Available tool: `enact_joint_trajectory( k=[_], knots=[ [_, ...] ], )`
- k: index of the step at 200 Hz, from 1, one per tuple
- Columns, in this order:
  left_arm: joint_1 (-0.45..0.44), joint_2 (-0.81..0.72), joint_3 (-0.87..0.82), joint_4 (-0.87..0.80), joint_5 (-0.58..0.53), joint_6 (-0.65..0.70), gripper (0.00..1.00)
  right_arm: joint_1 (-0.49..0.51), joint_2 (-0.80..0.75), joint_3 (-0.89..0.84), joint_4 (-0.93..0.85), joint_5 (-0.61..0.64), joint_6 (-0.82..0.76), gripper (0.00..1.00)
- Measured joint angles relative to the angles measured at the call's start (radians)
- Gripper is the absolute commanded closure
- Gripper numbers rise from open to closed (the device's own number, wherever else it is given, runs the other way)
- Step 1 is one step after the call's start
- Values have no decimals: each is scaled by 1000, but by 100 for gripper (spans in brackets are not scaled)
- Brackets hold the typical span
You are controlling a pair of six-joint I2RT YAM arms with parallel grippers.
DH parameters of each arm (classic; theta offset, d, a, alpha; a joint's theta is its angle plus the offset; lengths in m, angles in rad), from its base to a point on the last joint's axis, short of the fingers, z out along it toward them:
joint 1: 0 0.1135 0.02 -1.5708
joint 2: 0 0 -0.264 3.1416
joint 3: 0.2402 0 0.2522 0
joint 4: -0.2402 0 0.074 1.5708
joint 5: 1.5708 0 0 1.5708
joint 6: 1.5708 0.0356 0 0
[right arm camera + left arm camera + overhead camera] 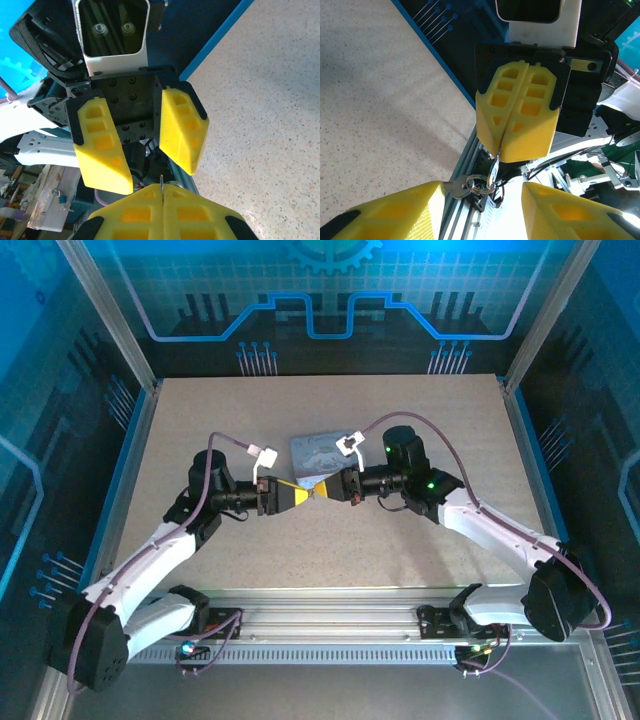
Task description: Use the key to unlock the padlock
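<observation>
**Top view:** left gripper (308, 497) and right gripper (332, 489) meet tip to tip, just near of the tin (315, 452).

**Left wrist:** left fingers (395, 212) are spread. The right gripper pinches the key (494, 165), its long axis towards that gap. A ring (477, 182) and a grey piece (454, 188) dangle from it; I cannot tell whether the piece is the padlock.

**Right wrist:** the key (161, 180) sits edge-on.

— What are the jaws made of?
— Yellow plastic, matt, with moulded hollows and black plastic backing.
— And the worktop (330, 550)?
— Speckled beige, matt, finely grainy like a stone composite.
— The key (494, 169)?
— Thin bare metal, bright and glossy, like the wire ring (478, 183).
— The rail (330, 608)?
— Ribbed aluminium with a satin sheen. The arm shells (150, 565) are smooth white plastic.
</observation>
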Motion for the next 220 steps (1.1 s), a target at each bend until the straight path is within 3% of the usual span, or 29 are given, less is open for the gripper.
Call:
enact_joint_trajectory(
  k=[130,163,220],
  knots=[
    [-2,33,-15,148,0,-95,64,0,0,-2,50,3,26,100],
    [-2,39,-18,166,0,-102,73,0,0,-2,53,3,29,100],
    [-3,43,-20,180,2,-122,79,0,8,-2,61,3,33,100]
  ],
)
